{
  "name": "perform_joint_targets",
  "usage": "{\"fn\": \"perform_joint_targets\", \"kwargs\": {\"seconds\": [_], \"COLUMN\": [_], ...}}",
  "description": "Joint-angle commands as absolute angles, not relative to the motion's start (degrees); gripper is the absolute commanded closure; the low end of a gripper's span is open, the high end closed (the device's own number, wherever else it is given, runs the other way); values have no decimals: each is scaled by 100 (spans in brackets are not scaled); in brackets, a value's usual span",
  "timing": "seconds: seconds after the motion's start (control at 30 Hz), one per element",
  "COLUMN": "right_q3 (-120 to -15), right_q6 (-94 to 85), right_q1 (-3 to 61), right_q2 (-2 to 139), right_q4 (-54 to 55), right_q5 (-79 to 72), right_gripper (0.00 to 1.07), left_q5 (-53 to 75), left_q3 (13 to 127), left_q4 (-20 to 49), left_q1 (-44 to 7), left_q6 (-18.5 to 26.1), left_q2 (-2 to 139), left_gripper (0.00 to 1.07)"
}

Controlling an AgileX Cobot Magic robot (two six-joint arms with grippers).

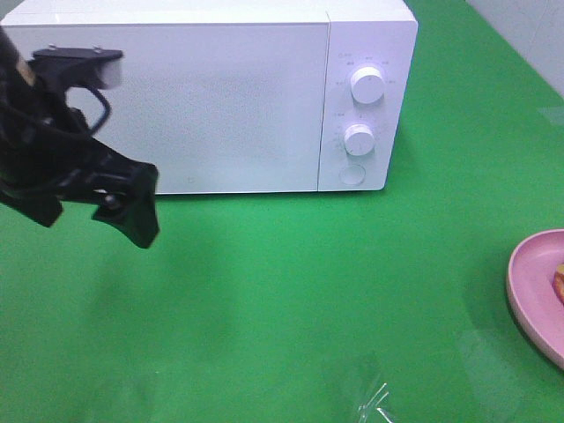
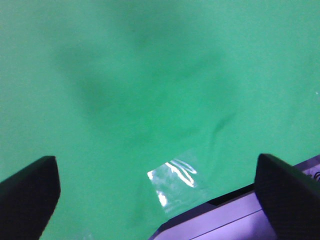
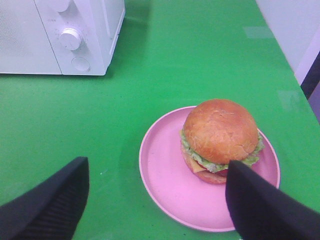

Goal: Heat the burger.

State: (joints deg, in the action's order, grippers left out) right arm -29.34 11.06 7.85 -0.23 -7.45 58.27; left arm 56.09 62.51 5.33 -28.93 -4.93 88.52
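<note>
The burger (image 3: 220,137), with a golden-brown bun, lettuce and cheese, sits on a pink plate (image 3: 165,175) on the green table. In the exterior high view only a sliver of the burger (image 1: 560,282) and part of the plate (image 1: 533,286) show at the right edge. The white microwave (image 1: 220,97) stands at the back with its door closed. My right gripper (image 3: 157,207) is open and empty, hovering just short of the plate. My left gripper (image 1: 132,207) is raised in front of the microwave's left part, and the left wrist view shows it (image 2: 157,195) open and empty above bare table.
The microwave has two knobs (image 1: 367,84) and a round button on its right panel. A shiny clear patch (image 1: 374,401) lies on the green table (image 1: 264,300) near the front edge. A grey-purple edge (image 2: 240,220) shows in the left wrist view.
</note>
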Motion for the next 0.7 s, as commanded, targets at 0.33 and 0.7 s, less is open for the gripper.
{"fn": "perform_joint_targets", "kwargs": {"seconds": [0.33, 0.7], "right_q3": [-2922, -2922], "right_q6": [1066, 1066], "right_q1": [745, 745], "right_q2": [-172, -172], "right_q4": [-728, -728], "right_q5": [5775, 5775], "right_gripper": [34, 34], "left_q5": [7173, 6921], "left_q3": [6228, 4750], "left_q4": [567, 355], "left_q1": [-688, -172], "left_q6": [-264, -155], "left_q2": [7649, 6028], "left_gripper": [8, 8]}}
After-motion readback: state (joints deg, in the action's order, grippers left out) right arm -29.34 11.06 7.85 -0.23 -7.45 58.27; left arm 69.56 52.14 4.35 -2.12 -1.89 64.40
